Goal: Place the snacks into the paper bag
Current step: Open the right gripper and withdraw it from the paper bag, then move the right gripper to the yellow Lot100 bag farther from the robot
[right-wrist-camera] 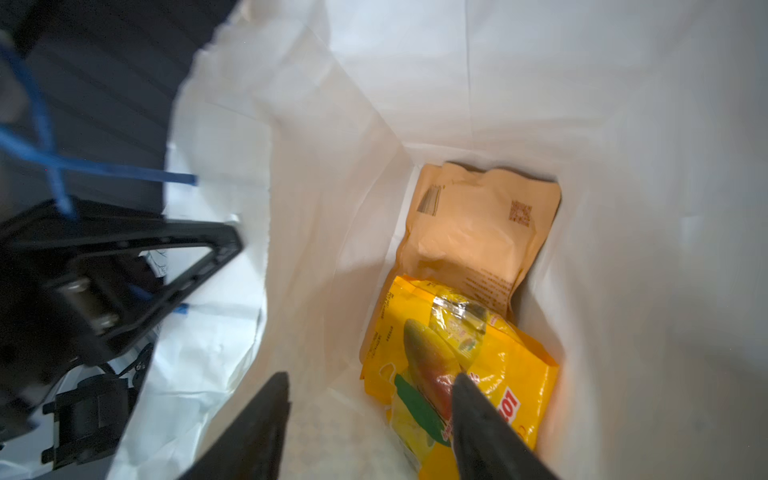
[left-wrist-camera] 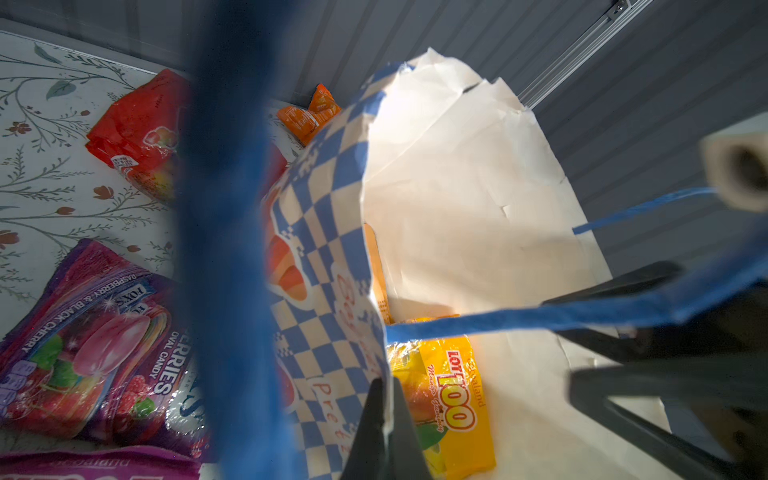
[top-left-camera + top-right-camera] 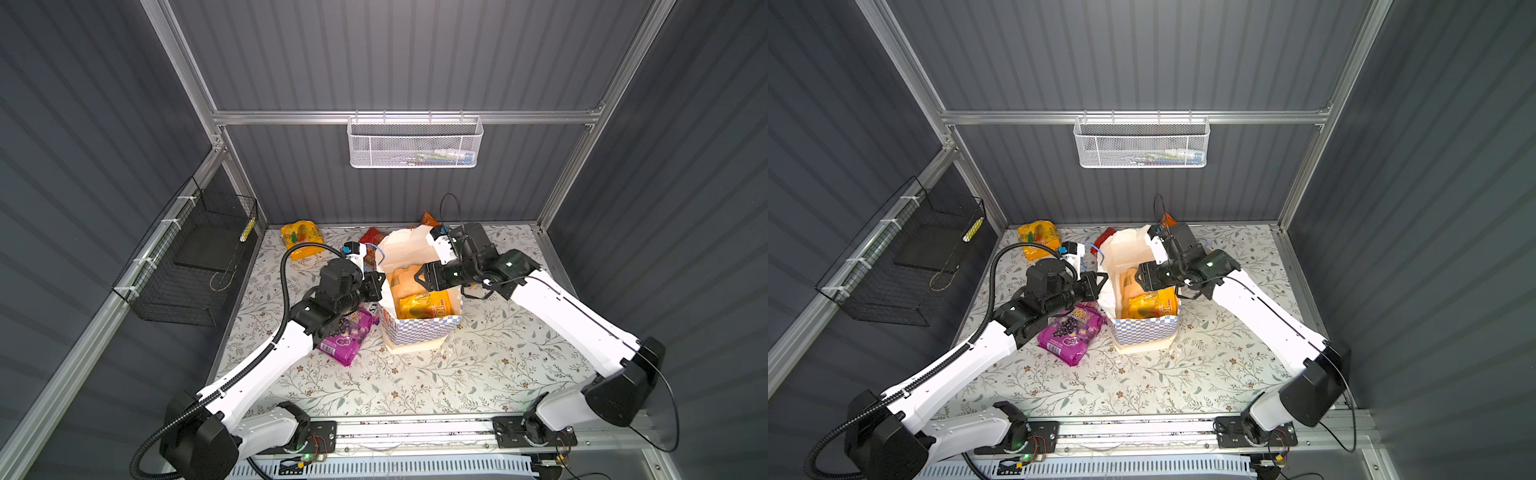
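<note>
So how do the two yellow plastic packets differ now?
The bagged yellow packet lies inside the white checkered paper bag; the loose yellow packet lies on the floral table at the back left. The bagged one sits beneath the open right gripper; the loose one is untouched. Both are glossy, fruit-printed.

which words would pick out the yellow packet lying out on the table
Start at the black wire basket on the left wall, then look to the table's far corner beside it. The yellow packet lies there alone, outside the paper bag; its nearest neighbour is the red packet.
</note>
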Tool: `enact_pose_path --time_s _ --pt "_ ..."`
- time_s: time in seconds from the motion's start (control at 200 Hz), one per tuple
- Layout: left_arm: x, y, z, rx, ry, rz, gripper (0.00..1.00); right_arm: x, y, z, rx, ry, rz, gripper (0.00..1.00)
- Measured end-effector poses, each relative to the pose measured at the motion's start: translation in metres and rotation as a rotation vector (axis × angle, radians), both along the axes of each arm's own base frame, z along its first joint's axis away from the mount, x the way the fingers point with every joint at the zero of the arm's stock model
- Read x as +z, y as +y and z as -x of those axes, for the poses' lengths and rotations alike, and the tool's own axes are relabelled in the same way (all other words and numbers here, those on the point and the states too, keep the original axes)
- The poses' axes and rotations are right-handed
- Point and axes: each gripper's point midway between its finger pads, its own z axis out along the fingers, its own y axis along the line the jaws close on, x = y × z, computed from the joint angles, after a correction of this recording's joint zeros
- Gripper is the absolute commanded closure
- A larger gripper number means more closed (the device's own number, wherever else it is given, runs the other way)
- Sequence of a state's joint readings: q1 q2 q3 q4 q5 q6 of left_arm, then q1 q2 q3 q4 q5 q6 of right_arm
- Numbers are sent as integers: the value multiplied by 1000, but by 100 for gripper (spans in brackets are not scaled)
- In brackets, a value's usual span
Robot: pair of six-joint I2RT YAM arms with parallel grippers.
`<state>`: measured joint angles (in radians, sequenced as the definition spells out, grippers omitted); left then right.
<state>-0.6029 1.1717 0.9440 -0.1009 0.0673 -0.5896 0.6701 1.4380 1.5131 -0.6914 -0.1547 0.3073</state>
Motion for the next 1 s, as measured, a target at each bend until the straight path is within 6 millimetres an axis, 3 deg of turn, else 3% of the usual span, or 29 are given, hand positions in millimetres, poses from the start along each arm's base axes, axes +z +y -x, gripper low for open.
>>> enact_pose_path --time_s 0.11,0.205,0.26,0.325,0.41,0.495,0.54,0.685,0.791,1.001 --pt "-1 0 0 -1 2 -5 100 68 -21 10 -54 -164 -90 11" --pt "-2 0 0 -1 2 -6 100 124 -54 20 -158 -316 -139 2" --pt "-2 0 0 -1 3 -6 100 142 -77 26 -234 -379 -148 1" --pt "-2 0 0 -1 3 -6 100 150 -98 31 -307 -427 -140 1" --pt "-2 0 0 -2 3 -6 100 141 -116 35 -365 -437 -113 1" --pt "-2 0 0 -1 3 -6 100 119 -113 31 -365 -395 -85 2" --pt "-2 0 0 -2 3 -6 100 102 -108 27 -357 -361 -61 8" --pt "-2 0 0 -2 3 -6 100 44 -89 8 -334 -243 38 63" --pt "-2 0 1 -6 5 -5 100 27 -80 1 -318 -203 67 100" --pt "10 -3 2 -14 46 -1 100 40 -82 8 -305 -216 42 100"
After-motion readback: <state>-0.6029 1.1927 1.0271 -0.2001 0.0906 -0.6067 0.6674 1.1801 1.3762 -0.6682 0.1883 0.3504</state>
